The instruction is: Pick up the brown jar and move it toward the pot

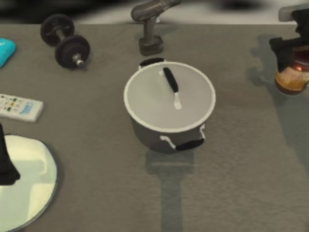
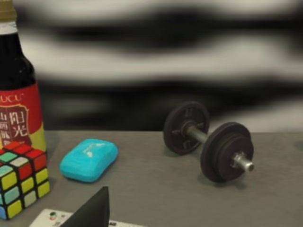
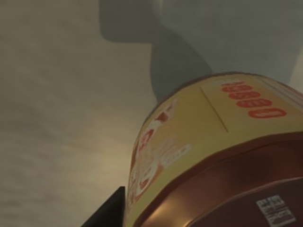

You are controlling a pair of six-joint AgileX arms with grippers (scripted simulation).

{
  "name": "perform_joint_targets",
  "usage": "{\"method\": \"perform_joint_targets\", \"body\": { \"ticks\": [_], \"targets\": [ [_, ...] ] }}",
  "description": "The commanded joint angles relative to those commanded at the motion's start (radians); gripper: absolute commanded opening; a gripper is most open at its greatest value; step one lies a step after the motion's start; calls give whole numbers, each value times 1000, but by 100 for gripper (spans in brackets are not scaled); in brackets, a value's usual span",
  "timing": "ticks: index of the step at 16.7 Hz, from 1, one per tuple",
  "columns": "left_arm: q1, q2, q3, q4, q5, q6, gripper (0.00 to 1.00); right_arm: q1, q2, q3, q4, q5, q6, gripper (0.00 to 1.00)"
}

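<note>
The brown jar (image 1: 292, 78) hangs above the table at the far right edge, its shadow cast to its left, with my right gripper (image 1: 292, 65) shut on it. In the right wrist view the jar's orange-yellow label (image 3: 199, 137) shows at the lower right, and one black finger (image 3: 110, 210) presses against its side. The grey pot (image 1: 169, 104), with a white-rimmed lid and a black handle, stands at the table's middle, well left of the jar. My left gripper (image 1: 6, 164) is parked open at the near left, holding nothing.
A dumbbell (image 1: 65, 41) and a teal soap bar (image 1: 6, 50) lie at the back left. A grey drill (image 1: 150, 29) stands behind the pot. A remote (image 1: 19, 107) and a round pale plate (image 1: 29, 188) are at the left. A Rubik's cube (image 2: 21, 177) sits beside a dark bottle (image 2: 16, 85).
</note>
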Motion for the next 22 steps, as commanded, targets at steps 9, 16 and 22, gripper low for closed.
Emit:
{"method": "perform_joint_targets", "body": {
  "ticks": [9,16,22],
  "targets": [
    [0,0,0,0,0,0,100,15,-365,-358,-9,-1,5,0],
    [0,0,0,0,0,0,100,53,-351,-376,18,5,78,0],
    [0,0,0,0,0,0,100,207,-331,-463,129,36,399,0]
  ]
}}
